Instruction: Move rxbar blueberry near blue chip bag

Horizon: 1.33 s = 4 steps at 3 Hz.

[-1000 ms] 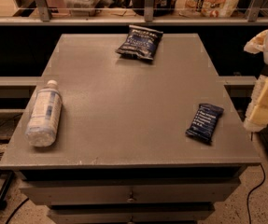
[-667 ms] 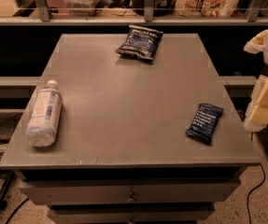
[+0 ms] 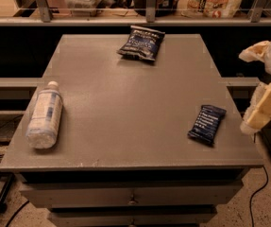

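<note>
- The gripper [image 3: 263,111] hung off the table's right edge, just beside the front-right corner and above floor level; it touched nothing on the tabletop; it was fully open.
- The rxbar blueberry [image 3: 207,124] lay flat near the front-right of the grey table [image 3: 125,103], slightly skewed, close to the right edge and apart from the gripper.
- The blue chip bag [image 3: 141,43] rested at the back of the table, a little right of centre, well apart from the bar; a clear plastic water bottle [image 3: 44,116] lay on its side near the front-left edge, out of the likely path.
- By my reading, the step in hand was the approach to the bar; no grasp had been made and the transfer was not yet begun.
- The next move would call for bringing the gripper in over the bar, lining its jaws across the narrow width, and descending low enough to catch so thin a wrapper; then a carry back and leftward, setting it down beside the bag without nudging it.
</note>
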{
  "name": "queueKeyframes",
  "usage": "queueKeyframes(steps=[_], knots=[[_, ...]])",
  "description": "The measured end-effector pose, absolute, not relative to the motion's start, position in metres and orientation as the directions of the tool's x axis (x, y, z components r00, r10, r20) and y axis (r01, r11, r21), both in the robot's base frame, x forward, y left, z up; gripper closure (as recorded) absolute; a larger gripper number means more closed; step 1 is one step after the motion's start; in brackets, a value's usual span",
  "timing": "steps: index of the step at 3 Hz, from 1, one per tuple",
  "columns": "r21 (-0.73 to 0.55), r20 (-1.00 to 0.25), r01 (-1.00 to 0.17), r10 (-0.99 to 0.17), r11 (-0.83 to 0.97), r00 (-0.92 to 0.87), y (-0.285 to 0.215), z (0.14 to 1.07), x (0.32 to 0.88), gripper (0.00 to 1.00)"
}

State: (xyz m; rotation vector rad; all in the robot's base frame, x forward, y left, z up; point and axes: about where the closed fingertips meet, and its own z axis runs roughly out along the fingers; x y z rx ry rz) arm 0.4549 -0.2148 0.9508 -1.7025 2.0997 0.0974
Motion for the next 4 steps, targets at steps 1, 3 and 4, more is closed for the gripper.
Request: queueKeyframes(steps=[1, 3, 4], knots=[[-0.181, -0.460, -0.952, -0.877, 0.246, -0.140, -0.206, 0.927, 0.466, 0.00], [-0.158, -0.498, -0.952, -0.853, 0.263, -0.153, -0.198, 0.914, 0.469, 0.00], [-0.139, -0.548, -0.943, -0.817, 0.301, -0.180, -0.191, 0.898, 0.472, 0.00]])
